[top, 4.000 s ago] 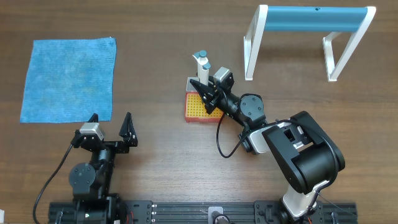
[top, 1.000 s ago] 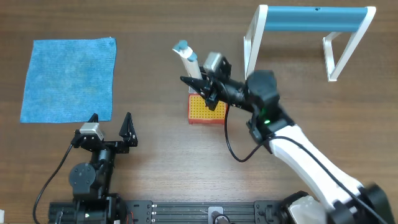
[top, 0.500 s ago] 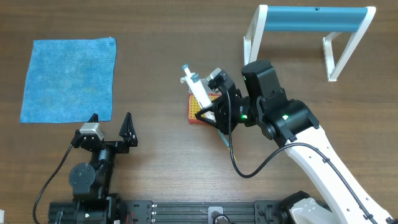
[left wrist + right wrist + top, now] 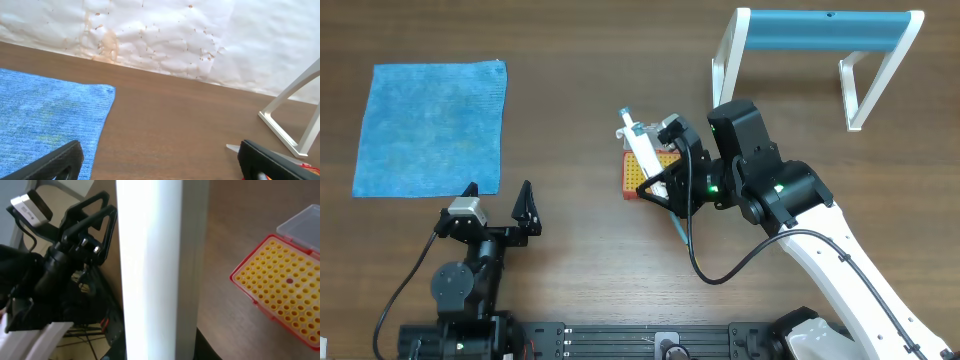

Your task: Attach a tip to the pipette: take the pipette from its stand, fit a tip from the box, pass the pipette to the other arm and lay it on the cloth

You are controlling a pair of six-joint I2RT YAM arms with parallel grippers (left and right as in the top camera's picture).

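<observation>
My right gripper (image 4: pixel 666 186) is shut on the white pipette (image 4: pixel 642 152), held slanted above the orange tip box (image 4: pixel 638 178). The pipette's blue-capped top (image 4: pixel 626 121) points up-left and its thin lower end (image 4: pixel 678 226) points toward the arm bases. In the right wrist view the pipette's white body (image 4: pixel 155 265) stands close to the camera, with the tip box (image 4: pixel 282 285) on the table beyond it. My left gripper (image 4: pixel 498 192) sits open near its base, below the blue cloth (image 4: pixel 430 128), which also lies just ahead of it (image 4: pixel 45 120).
The white stand with a blue bar (image 4: pixel 820 35) is at the back right; one of its legs (image 4: pixel 290 115) is visible from the left wrist. The tip box's clear lid (image 4: pixel 306 222) lies open beside it. Bare wood separates cloth and box.
The right arm has swung the pipette from nearly upright over the box to a slant, its top shifting slightly left. The left arm has not moved.
</observation>
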